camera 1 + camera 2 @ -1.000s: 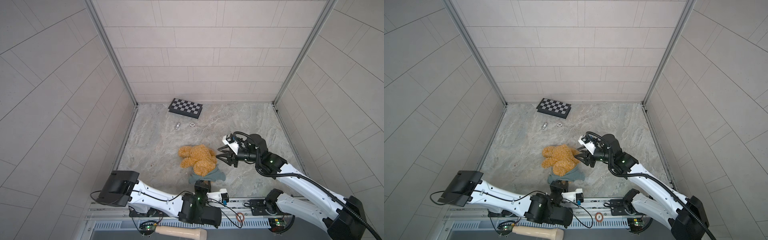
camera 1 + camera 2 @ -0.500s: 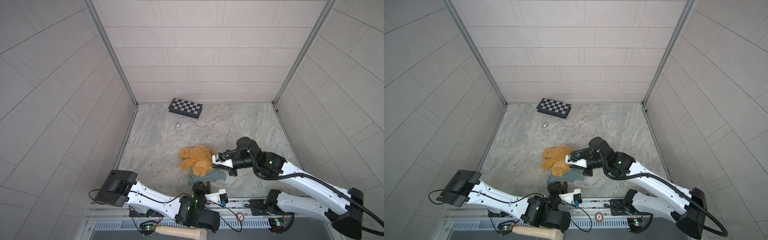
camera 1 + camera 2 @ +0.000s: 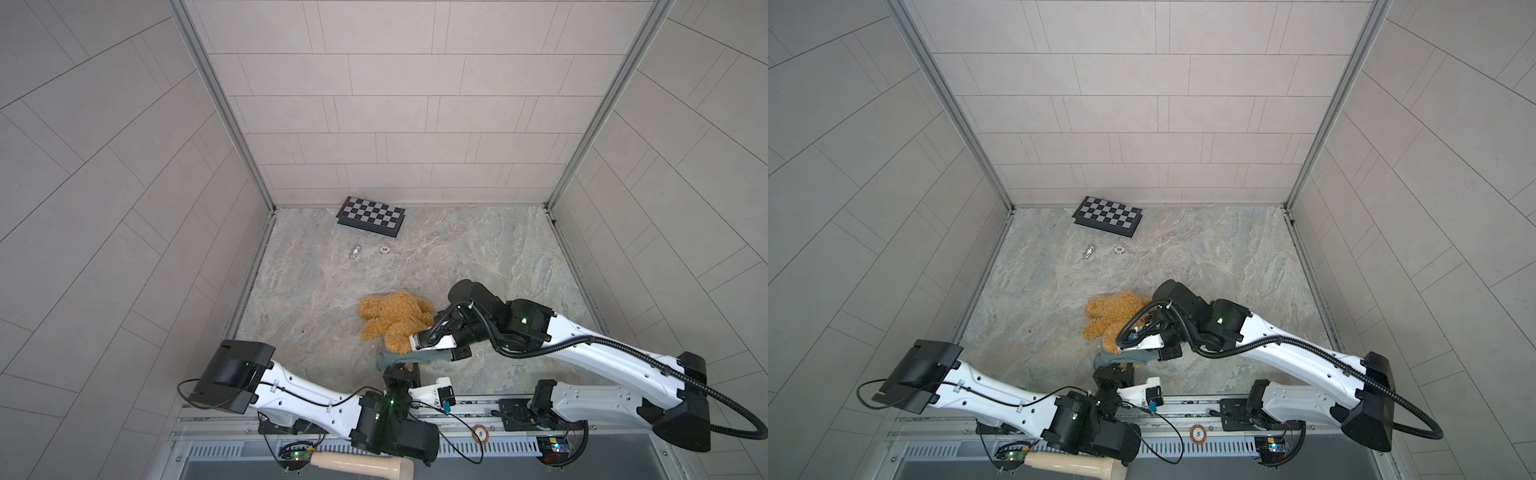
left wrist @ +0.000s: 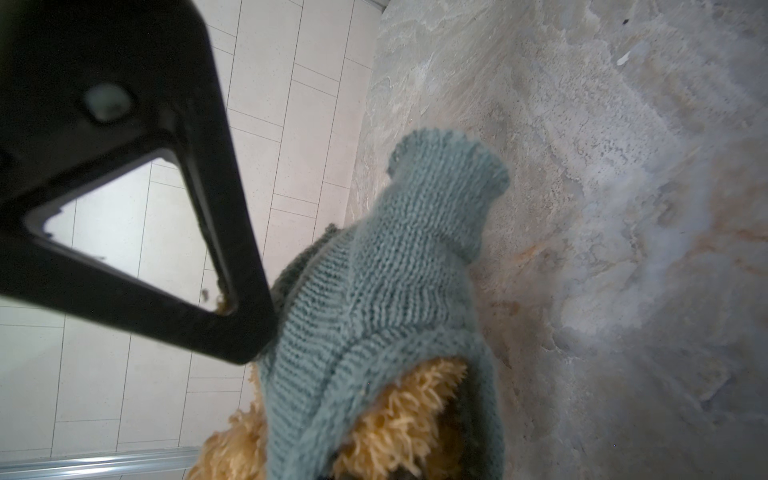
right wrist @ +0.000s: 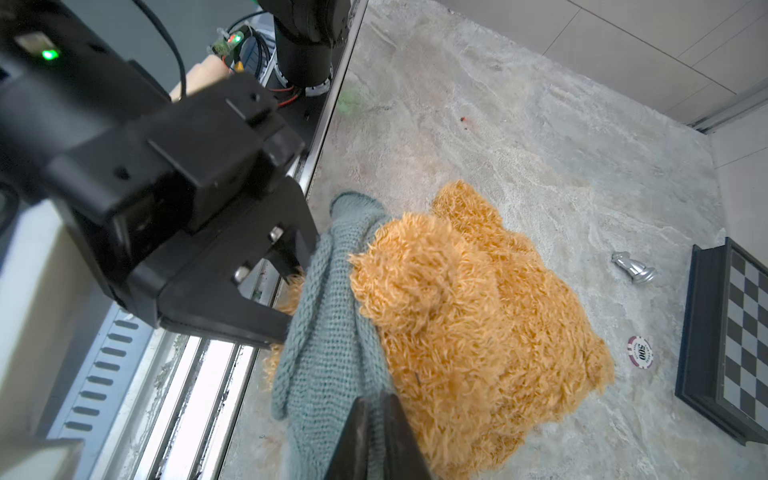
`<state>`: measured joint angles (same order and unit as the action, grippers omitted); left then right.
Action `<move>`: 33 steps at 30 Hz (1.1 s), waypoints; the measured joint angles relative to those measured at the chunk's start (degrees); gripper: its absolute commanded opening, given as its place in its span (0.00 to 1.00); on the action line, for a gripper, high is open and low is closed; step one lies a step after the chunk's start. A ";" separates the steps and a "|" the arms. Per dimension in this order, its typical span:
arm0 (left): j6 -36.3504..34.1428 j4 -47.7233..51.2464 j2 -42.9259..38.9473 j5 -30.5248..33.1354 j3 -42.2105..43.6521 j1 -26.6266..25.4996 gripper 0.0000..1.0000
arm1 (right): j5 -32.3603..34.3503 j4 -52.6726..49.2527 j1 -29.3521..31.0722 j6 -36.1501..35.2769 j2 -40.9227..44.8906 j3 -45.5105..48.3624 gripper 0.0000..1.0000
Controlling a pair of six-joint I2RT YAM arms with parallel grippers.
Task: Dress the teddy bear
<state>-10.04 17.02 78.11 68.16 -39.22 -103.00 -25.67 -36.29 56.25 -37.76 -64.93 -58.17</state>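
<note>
The teddy bear [image 3: 392, 318] [image 3: 1111, 313] [image 5: 465, 316] is a golden-brown shaggy heap on the marble floor near the front rail. A grey-green knitted sweater [image 3: 409, 358] [image 3: 1127, 358] [image 5: 328, 345] is stretched along its near side. Bear fur [image 4: 403, 415] shows inside the sweater's opening [image 4: 386, 270]. My left gripper [image 3: 400, 368] [image 3: 1115, 369] [image 5: 297, 295] is shut on the sweater's edge nearest the rail. My right gripper [image 3: 448, 356] [image 3: 1159, 355] [image 5: 374, 401] is shut on the sweater's other end. One empty sleeve [image 4: 451, 170] sticks out free.
A folded chessboard [image 3: 371, 216] [image 3: 1108, 216] [image 5: 739, 353] lies by the back wall. In front of it are a silver chess piece [image 3: 354, 251] [image 5: 633, 268] and a poker chip [image 3: 385, 249] [image 5: 640, 351]. The metal front rail [image 3: 478, 405] runs just behind both grippers.
My right gripper was open beside the bear's right side. It swung down to the front of the bear and shut on the sweater. The left gripper kept its grip.
</note>
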 measured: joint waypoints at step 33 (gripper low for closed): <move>0.02 0.59 0.31 -1.44 0.00 0.13 0.00 | 3.39 4.33 2.43 -2.64 -2.95 1.07 0.05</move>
<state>-10.02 17.61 78.41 66.72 -39.22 -102.87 -22.28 -31.97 58.67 -40.40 -67.88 -57.10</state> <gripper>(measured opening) 0.097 0.111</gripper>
